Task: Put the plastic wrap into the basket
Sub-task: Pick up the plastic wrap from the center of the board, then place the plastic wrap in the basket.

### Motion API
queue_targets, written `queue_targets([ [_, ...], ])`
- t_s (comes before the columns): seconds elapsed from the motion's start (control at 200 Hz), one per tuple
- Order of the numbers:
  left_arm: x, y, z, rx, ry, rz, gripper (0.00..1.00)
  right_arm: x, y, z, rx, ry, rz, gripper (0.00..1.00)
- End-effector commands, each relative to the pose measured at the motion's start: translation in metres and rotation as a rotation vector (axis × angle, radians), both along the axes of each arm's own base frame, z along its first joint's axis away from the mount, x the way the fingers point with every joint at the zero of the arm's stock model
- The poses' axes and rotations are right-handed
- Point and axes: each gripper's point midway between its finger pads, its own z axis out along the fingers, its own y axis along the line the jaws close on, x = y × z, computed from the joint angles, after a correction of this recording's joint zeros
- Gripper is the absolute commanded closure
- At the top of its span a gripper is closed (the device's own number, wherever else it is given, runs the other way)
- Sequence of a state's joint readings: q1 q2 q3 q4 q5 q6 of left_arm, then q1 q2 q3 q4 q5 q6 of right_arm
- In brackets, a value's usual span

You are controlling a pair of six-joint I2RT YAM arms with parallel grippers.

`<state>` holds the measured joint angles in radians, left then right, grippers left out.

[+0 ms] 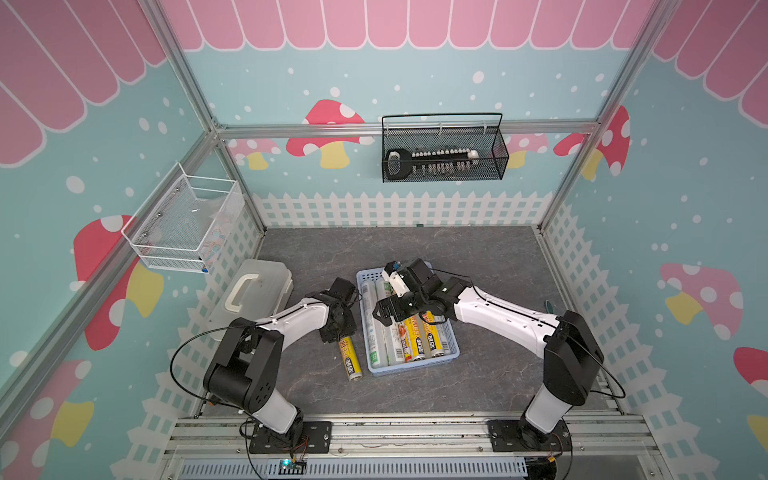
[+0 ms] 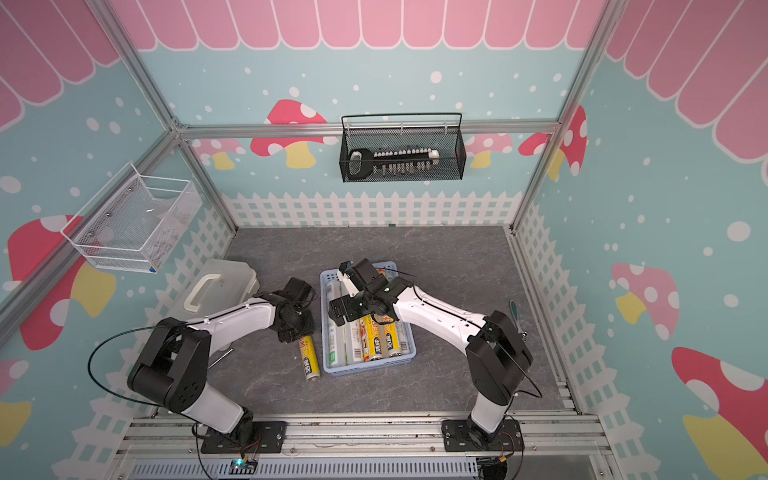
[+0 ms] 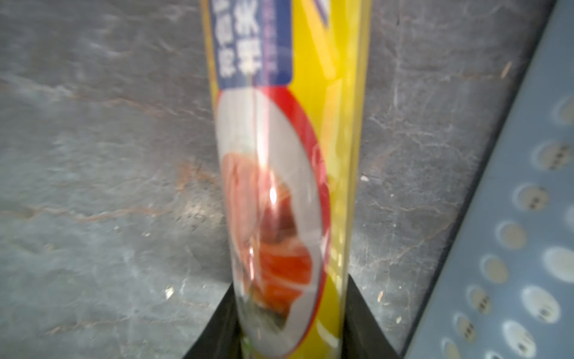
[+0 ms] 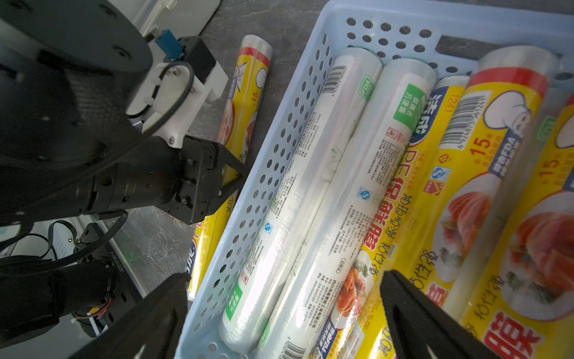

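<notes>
Starting from the front edge of the desk (image 1: 490,374), the nearest task item is a yellow-labelled roll of plastic wrap (image 1: 351,359). It lies flat on the grey surface, outside the basket (image 1: 412,370) and just beside its left wall, with a narrow gap between them. Its long axis runs front to back, nearly parallel with that wall and with the rolls in the basket (image 1: 409,343).

The left gripper (image 1: 340,333) sits on it at about mid-length, clamped across the roll's width. The left wrist view shows a black finger (image 3: 365,324) pressed to each side of the label.

Further back, the right gripper (image 4: 284,276) hovers over the basket with its fingers spread wide and nothing between them. Inside, white green-printed rolls lie on the left and yellow ones on the right, packed side by side.

The coming move looks like a lift and a short carry rightward over the perforated wall, keeping the roll's present heading. The left arm is plainly the one placed for it. The basket's floor looks full, so the roll will probably settle on top of the others.
</notes>
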<state>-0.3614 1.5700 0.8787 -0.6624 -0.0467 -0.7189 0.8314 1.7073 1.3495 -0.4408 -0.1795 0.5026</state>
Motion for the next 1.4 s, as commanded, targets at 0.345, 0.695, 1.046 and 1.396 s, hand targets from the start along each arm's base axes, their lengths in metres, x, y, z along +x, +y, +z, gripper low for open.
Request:
queue_targets([
  [0.345,0.023,0.007,0.127,-0.094,-0.456,0.059,0.8,0.003,-0.031,0.036,0.032,-0.164,-0.103,0.01],
  [0.695,0.052,-0.099,0.17,-0.356,-0.558,-0.206,0.82,0.009,-0.081,0.055,0.033,-0.303,-0.312,0.01],
  [1.046,0.058,-0.147,0.142,-0.458,-0.428,-0.26,0.81,0.003,-0.107,0.047,0.027,-0.304,-0.391,0.01],
  [1.396,0.042,-0.169,0.093,-0.474,-0.264,-0.256,0.78,0.005,-0.112,0.033,0.062,-0.216,-0.415,0.01],
])
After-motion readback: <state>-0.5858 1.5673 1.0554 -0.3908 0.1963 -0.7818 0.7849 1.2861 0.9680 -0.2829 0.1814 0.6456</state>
